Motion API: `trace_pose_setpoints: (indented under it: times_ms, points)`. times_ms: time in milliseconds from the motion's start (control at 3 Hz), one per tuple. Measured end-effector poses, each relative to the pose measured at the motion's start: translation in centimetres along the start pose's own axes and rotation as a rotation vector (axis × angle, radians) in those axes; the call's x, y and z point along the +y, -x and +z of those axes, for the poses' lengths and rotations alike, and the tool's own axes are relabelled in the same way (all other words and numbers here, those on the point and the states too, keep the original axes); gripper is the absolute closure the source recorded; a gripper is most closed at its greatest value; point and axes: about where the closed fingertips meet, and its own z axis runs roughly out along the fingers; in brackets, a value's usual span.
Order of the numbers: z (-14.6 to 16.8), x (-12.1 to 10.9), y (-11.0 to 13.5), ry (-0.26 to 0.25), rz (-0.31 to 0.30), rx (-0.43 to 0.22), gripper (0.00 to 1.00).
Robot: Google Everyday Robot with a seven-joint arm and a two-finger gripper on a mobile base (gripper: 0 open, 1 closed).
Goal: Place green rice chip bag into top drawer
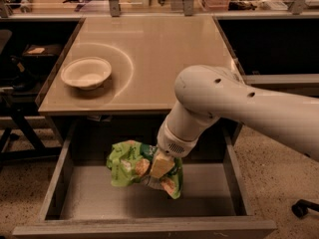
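- Starting nearest: the drawer (89,203) stands pulled out, its bare grey floor spread right under the jaws, with side walls well apart to either side of them.
- The gripper (160,166) hangs inside the drawer's span, above the floor, roughly midway between the walls, wrist pointing down.
- The jaws are clamped on the bag (127,161); one tan finger presses across its crumpled right part.
- Most of the bag bulges out to the view-left of the jaws. Its long axis runs across the drawer and tilts down to the right, so a corner droops just below the jaws.
- Whether that low corner touches the floor, I can't tell.
- The relation that counts: the floor lies straight beneath the jaws and the bag sits within the walls, so I'd judge a small descent and a release is all that's left.
- The arm (224,103) rises up and right from the jaws.
- Beyond and above the jaws comes the table (164,49).
- The bowl (86,72) sits on it, up-left, well apart.
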Motion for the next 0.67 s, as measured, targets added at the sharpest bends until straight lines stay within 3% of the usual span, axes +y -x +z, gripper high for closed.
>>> trace_pose_setpoints:
  times_ms: [667]
  points:
    - [3.9,-3.4,-1.1,-0.089,0.033,-0.063,1.00]
